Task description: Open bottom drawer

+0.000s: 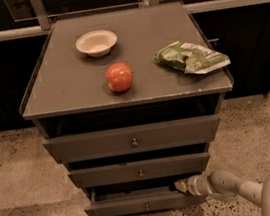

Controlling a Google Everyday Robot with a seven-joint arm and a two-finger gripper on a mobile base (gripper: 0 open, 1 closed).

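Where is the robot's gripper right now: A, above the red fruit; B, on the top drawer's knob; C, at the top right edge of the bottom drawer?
C: the gripper sits at the upper edge of the narrow dark grey bottom drawer, near its right end.

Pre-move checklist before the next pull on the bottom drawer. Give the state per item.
1. Gripper at the bottom drawer: ok, it is at the right end of the drawer's top edge.
2. Correct drawer: ok, it is the lowest of three, under the middle drawer.
3. Secure hold on the drawer: cannot tell.
4. Drawer partly out: ok, its front looks slightly forward of the one above.
5. Knob unobstructed: ok, the gripper is off to its right.
6. Items on top stable: ok, the bowl, red fruit and green bag sit back from the front edge.
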